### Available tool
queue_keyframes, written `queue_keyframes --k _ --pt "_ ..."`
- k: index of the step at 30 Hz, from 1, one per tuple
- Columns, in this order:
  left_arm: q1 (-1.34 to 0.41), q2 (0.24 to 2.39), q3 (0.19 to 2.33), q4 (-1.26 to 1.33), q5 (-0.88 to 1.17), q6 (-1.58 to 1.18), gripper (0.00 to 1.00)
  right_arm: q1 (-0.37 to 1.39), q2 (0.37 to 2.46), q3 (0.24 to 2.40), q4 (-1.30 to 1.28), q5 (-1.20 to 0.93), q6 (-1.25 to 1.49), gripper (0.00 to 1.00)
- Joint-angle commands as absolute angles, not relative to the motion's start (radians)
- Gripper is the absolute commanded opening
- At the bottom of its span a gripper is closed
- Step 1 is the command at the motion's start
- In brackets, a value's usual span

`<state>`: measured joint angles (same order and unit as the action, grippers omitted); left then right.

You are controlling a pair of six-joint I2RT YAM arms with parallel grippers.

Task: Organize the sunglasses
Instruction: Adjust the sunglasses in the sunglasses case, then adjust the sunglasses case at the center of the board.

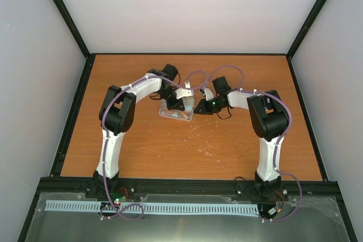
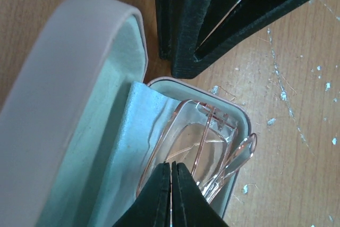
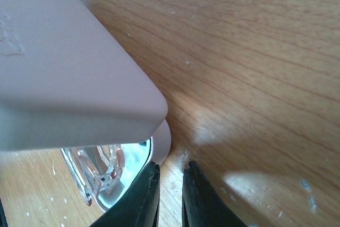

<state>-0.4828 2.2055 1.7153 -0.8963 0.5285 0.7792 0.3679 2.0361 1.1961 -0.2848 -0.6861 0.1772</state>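
The pale pink-grey case (image 2: 69,78) lies open, with its lid at the back. The light blue cloth (image 2: 133,142) lines its tray. The folded copper-framed sunglasses (image 2: 207,136) lie in the tray on the cloth, one arm tip over the rim. My left gripper (image 2: 171,166) is shut, its tips on the near rim of the sunglasses. I cannot tell if it pinches them. My right gripper (image 3: 170,171) is slightly open and empty, low at the tray's corner (image 3: 162,142), with one finger against it. In the top view both grippers, left (image 1: 180,106) and right (image 1: 199,107), meet at the case (image 1: 170,114).
The wood table (image 1: 227,140) has white scuff marks in front of the case. Black frame rails (image 1: 74,111) edge the table, with white walls behind. In the left wrist view the right gripper's black fingers (image 2: 212,35) stand just beyond the case's end.
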Motion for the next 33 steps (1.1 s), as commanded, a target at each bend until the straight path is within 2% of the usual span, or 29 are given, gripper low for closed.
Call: queue_keyframes --k 1,6,13,14,18,19,24,28,33 --pt "-0.494 2.173 1.702 -0.912 0.51 0.756 0.08 0.387 2.041 1.153 -0.349 -0.607 0.174 0.14" --pt "-0.494 2.111 1.694 -0.837 0.491 0.729 0.22 0.386 2.015 1.141 -0.348 -0.583 0.176 0.14" --pt "-0.492 2.042 1.68 -0.727 0.489 0.685 0.28 0.386 1.988 1.147 -0.368 -0.535 0.177 0.16" --pt "-0.492 2.027 1.674 -0.71 0.493 0.682 0.25 0.387 1.98 1.152 -0.378 -0.521 0.174 0.16" --pt "-0.476 1.939 1.647 -0.721 0.588 0.72 0.04 0.365 1.927 1.168 -0.444 -0.432 0.163 0.11" --pt "-0.47 1.91 1.619 -0.738 0.622 0.754 0.01 0.35 1.907 1.169 -0.459 -0.405 0.163 0.1" --pt "-0.452 1.771 1.373 -0.815 0.646 0.93 0.01 0.271 1.844 1.237 -0.495 -0.34 0.124 0.05" --pt "-0.442 1.742 1.235 -0.855 0.602 0.997 0.01 0.276 2.003 1.472 -0.542 -0.447 0.105 0.04" --pt "-0.437 1.822 1.214 -0.862 0.528 0.943 0.01 0.345 2.15 1.644 -0.531 -0.518 0.117 0.03"
